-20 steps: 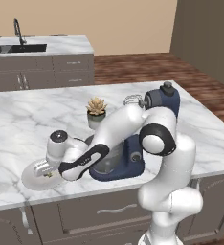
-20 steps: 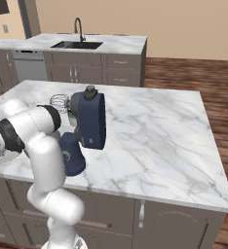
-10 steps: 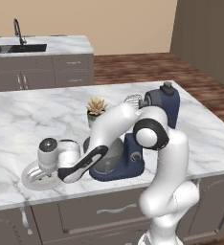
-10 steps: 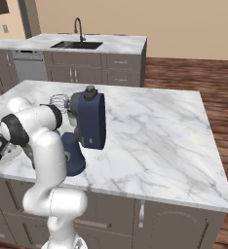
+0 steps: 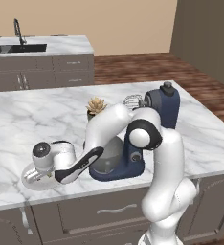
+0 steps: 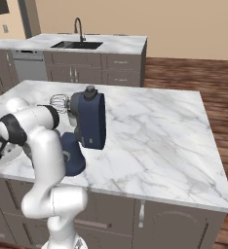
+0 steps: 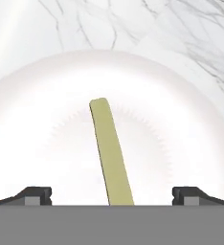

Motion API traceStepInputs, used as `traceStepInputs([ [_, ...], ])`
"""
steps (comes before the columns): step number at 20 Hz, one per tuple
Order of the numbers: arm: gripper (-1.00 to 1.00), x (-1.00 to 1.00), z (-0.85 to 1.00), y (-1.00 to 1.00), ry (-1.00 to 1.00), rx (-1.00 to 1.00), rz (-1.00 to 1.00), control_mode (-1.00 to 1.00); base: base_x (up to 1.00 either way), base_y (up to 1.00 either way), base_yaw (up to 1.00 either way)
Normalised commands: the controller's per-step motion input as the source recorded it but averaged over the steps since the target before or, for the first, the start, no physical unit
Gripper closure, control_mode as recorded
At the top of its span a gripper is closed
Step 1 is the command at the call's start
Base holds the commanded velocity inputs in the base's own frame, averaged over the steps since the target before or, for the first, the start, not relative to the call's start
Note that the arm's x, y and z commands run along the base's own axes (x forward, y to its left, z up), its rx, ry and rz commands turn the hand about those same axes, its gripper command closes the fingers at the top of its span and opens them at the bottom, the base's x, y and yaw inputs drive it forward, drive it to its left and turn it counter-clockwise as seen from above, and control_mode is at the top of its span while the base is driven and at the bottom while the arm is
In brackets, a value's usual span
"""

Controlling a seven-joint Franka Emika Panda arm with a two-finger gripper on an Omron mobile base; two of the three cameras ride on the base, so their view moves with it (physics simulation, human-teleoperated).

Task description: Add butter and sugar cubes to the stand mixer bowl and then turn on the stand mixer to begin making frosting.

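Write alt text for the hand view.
A thin pale yellow-green butter stick lies on a round white plate, between the two dark, wide-open fingers at the bottom edge. White marble counter shows beyond the plate.

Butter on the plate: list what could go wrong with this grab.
1. The butter is a thin stick lying flat on the white plate; the open gripper straddles it, so the fingertips may strike the plate first.
2. Closing could push the stick sideways rather than clamp it.
3. The stand mixer bowl sits under the whisk; dropping in may be tight.
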Motion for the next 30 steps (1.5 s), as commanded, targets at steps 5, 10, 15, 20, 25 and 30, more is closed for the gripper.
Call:
traceStepInputs([
  [5,-1.00,0.37,-0.06,0.00,0.00,0.00,0.00,-1.00,0.00,0.00,0.00],
  [10,-1.00,0.15,-0.13,0.00,0.00,0.00,0.00,-1.00,0.00,0.00,0.00],
  [15,-1.00,0.08,-0.23,0.00,0.00,0.00,0.00,-1.00,0.00,0.00,0.00],
  [20,-1.00,0.01,-0.23,0.00,0.01,0.00,0.00,-1.00,0.00,0.00,0.00],
  [25,1.00,0.00,-0.17,0.00,0.01,0.00,0.00,-1.00,0.00,0.00,0.00],
  [30,1.00,0.00,-0.12,0.00,0.01,0.00,0.00,-1.00,0.00,0.00,0.00],
])
